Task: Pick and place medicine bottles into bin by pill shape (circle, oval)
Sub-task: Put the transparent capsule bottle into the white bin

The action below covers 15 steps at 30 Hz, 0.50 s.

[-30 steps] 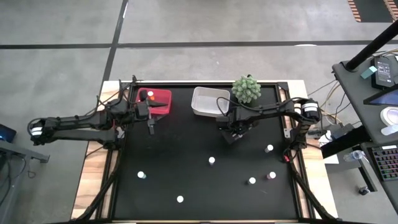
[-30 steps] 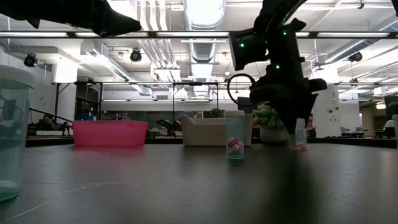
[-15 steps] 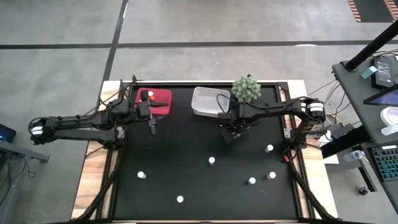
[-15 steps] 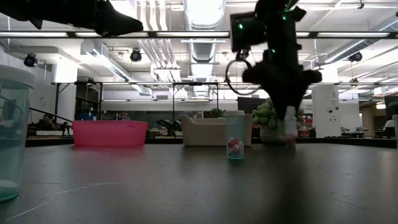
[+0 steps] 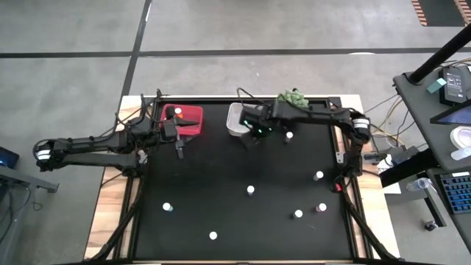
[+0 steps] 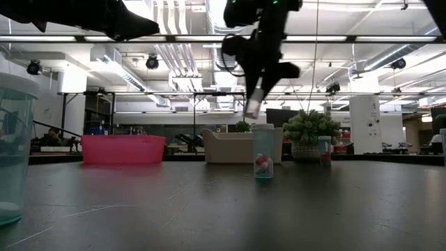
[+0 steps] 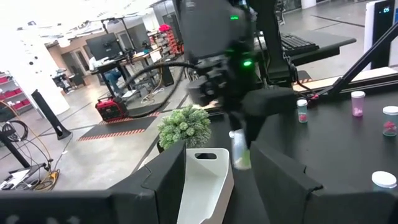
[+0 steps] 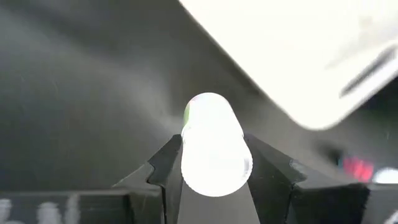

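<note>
Surface (image 5: 221, 206) of black carried a red bin (image 5: 184, 120) and a white bin (image 5: 239, 119) at its far edge, a plant (image 5: 293, 98) beside the white one. Right hand (image 5: 252, 136) hung raised just by the white bin, clamped on a bottle (image 8: 212, 144). Left hand (image 5: 179, 151) hovered near the red bin, fingers parted, holding nothing. Six bottles (image 5: 251, 190) stood scattered on the near half.
</note>
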### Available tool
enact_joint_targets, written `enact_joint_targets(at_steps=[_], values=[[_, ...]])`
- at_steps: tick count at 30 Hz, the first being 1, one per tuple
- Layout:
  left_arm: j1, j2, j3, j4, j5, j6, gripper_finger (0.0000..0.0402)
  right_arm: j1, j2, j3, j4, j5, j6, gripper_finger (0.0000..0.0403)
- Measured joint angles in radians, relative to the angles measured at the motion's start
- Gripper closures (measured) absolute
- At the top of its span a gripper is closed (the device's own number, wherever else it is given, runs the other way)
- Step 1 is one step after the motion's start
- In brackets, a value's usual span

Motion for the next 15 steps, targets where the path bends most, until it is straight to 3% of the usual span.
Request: enact_joint_targets(at_steps=[15], values=[[0.0,-0.002,0.0,0.0,0.0,0.0,0.0237,-0.181,0.386,0.578,-0.206,-0.001,-0.341,0.0268]])
